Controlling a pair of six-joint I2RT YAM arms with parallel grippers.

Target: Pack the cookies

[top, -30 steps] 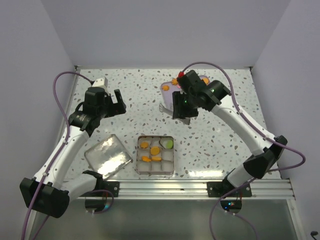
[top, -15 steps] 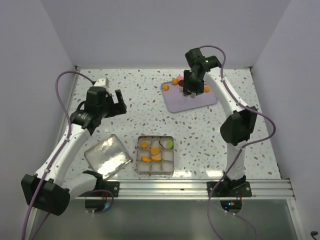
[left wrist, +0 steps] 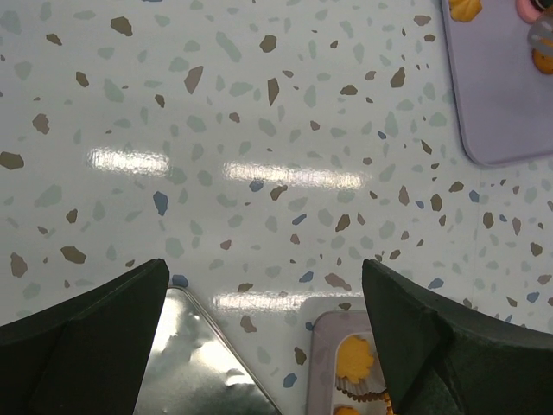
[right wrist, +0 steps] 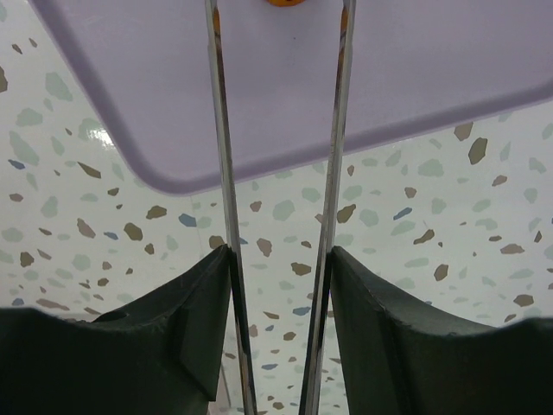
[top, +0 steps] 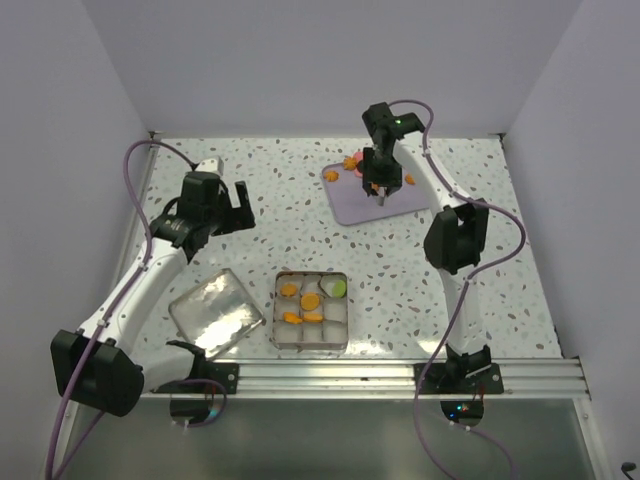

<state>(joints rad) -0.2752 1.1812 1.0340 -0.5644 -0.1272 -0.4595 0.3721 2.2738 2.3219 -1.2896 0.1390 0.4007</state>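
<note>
The cookies lie in two places. A few orange ones [top: 350, 162] and a pink one [top: 358, 172] are on the purple tray [top: 400, 208] at the back. Several orange ones [top: 311, 300] and a green one [top: 339, 288] sit in the square tin [top: 342, 340]. My right gripper [top: 378, 182] hangs over the tray, part open and holding thin metal tongs [right wrist: 337, 130] whose arms stand apart. The tong tips reach toward an orange cookie [right wrist: 283, 2] on the tray [right wrist: 389, 78]. My left gripper [top: 232, 205] is open and empty above bare table [left wrist: 265, 268]. An orange cookie [left wrist: 356, 359] in a paper cup shows below it.
The tin's shiny lid [top: 215, 312] lies left of the tin and shows in the left wrist view [left wrist: 186, 363]. The purple tray's corner [left wrist: 501, 104] carries an orange cookie [left wrist: 467, 7]. White walls close in the back and sides of the speckled table.
My right arm has swung from in front of the purple tray to the back, and its gripper with the tongs now hangs over the tray's cookies. My left arm has barely moved.
</note>
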